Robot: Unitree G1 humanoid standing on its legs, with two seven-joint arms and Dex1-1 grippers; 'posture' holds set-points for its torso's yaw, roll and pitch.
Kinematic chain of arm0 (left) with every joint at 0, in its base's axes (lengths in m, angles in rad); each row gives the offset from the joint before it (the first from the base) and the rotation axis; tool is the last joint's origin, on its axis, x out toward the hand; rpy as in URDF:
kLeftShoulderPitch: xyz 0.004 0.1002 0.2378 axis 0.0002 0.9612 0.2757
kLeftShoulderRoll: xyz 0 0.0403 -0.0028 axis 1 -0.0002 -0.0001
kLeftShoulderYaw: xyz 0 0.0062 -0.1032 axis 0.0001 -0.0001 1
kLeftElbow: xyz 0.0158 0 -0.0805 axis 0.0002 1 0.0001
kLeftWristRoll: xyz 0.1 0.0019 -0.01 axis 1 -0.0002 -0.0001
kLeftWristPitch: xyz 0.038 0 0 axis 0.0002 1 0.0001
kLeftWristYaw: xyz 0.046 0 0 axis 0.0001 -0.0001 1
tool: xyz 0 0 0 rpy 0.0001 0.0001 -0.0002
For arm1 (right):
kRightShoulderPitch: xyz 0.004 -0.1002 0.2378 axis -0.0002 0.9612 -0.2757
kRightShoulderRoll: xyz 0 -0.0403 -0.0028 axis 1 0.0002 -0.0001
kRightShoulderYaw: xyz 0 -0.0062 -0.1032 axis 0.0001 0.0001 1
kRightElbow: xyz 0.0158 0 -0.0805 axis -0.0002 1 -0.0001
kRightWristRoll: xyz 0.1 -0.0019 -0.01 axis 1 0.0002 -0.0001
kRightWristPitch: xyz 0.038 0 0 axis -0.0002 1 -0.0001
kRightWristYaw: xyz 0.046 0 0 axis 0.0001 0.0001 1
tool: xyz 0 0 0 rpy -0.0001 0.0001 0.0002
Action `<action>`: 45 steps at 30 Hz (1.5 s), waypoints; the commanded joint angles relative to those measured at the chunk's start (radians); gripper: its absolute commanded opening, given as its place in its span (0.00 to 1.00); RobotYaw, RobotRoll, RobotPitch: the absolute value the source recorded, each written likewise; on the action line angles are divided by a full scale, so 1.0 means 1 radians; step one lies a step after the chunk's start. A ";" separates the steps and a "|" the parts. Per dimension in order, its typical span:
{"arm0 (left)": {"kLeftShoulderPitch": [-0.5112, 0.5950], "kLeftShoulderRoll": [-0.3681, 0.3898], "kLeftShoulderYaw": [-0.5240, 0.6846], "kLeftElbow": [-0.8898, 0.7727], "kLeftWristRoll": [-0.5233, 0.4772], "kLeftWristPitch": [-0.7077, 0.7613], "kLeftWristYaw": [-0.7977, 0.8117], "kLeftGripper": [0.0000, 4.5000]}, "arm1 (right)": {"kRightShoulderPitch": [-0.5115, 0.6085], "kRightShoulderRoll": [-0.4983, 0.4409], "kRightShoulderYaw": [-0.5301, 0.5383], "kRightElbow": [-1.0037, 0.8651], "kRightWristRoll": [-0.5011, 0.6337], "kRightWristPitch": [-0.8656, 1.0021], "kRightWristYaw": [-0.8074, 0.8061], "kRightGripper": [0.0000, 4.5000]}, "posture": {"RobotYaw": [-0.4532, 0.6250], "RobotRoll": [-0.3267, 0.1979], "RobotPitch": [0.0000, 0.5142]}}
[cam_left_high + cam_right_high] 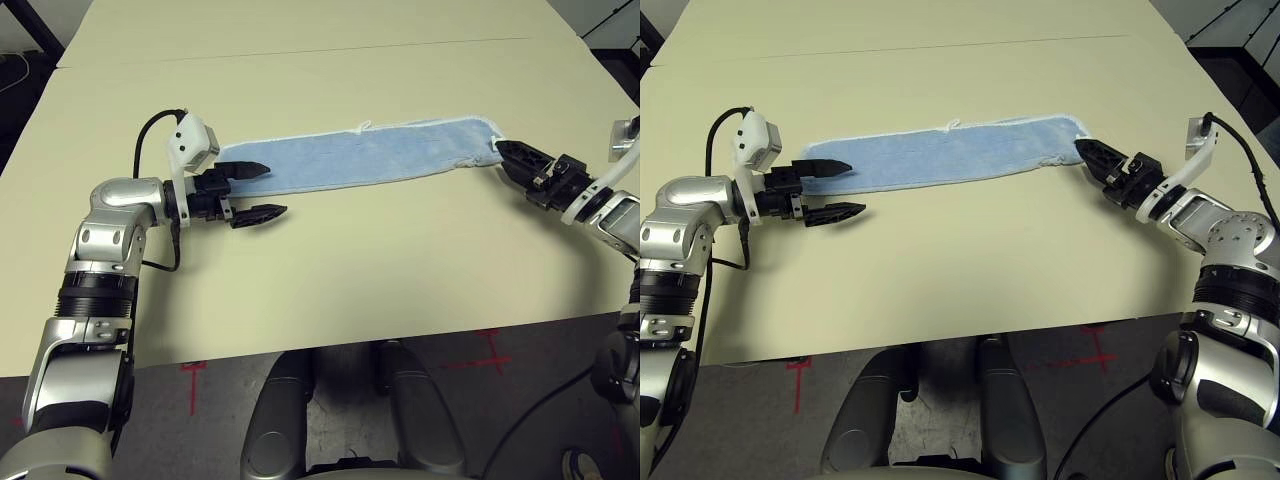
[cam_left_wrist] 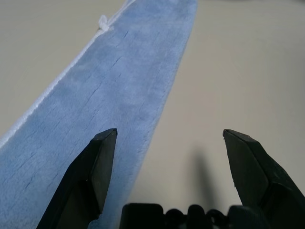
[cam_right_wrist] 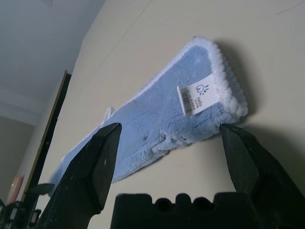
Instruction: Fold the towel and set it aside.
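Now the towel (image 1: 360,157) lies as a long narrow light-blue strip across the beige table (image 1: 330,270), apparently already folded lengthwise; the left gripper (image 1: 253,192) sits at one short end, jaws wide apart, one finger over the cloth, the other over bare table; the right gripper (image 1: 1095,158) faces the opposite end, jaws likewise apart, nothing held; each looks lined up to take an end for the next fold; a small white tag (image 3: 198,95) shows a tiny logo and a barcode, lettering too small to read.
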State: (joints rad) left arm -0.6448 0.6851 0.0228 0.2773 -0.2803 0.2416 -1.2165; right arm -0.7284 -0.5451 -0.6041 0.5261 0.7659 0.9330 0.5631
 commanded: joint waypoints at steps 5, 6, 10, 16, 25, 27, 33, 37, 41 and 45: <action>0.036 0.005 0.005 -0.056 -0.017 0.007 0.020 1.00 | -0.027 0.015 -0.022 0.094 -0.005 -0.091 -0.075 0.99 | 0.44 0.62 0.55; 0.038 0.006 0.005 -0.060 -0.020 0.011 0.023 1.00 | -0.029 0.016 -0.020 0.098 -0.002 -0.089 -0.079 0.99 | 0.44 0.62 0.54; 0.043 0.010 0.005 -0.070 -0.026 0.023 0.026 1.00 | -0.032 0.018 -0.017 0.100 0.002 -0.088 -0.090 0.99 | 0.44 0.62 0.55; 0.046 0.018 0.002 -0.078 -0.028 0.037 0.022 1.00 | -0.050 0.034 0.002 0.129 -0.017 -0.117 -0.113 0.99 | 0.44 0.62 0.55; 0.056 0.028 0.000 -0.100 -0.032 0.068 0.017 1.00 | -0.089 0.027 0.102 0.172 -0.108 -0.109 -0.166 0.99 | 0.44 0.62 0.53; 0.057 0.031 0.000 -0.103 -0.034 0.071 0.016 1.00 | -0.097 0.023 0.122 0.180 -0.125 -0.107 -0.161 0.99 | 0.44 0.62 0.53; 0.055 0.040 -0.004 -0.106 -0.039 0.078 0.014 1.00 | -0.115 0.010 0.165 0.201 -0.168 -0.103 -0.148 0.86 | 0.45 0.62 0.53; 0.056 0.043 -0.007 -0.108 -0.041 0.081 0.012 1.00 | -0.105 0.000 0.177 0.197 -0.187 -0.093 -0.133 0.54 | 0.45 0.62 0.52; 0.054 0.044 -0.008 -0.107 -0.041 0.082 0.010 1.00 | -0.084 -0.009 0.174 0.180 -0.194 -0.085 -0.125 0.18 | 0.44 0.62 0.52; 0.048 0.044 -0.011 -0.101 -0.039 0.082 0.007 1.00 | -0.078 -0.011 0.166 0.172 -0.193 -0.086 -0.125 0.01 | 0.44 0.62 0.52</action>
State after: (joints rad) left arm -0.6110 0.7174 0.0228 0.1971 -0.3132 0.3165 -1.1966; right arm -0.8428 -0.5554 -0.4448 0.6804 0.5872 0.8241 0.4460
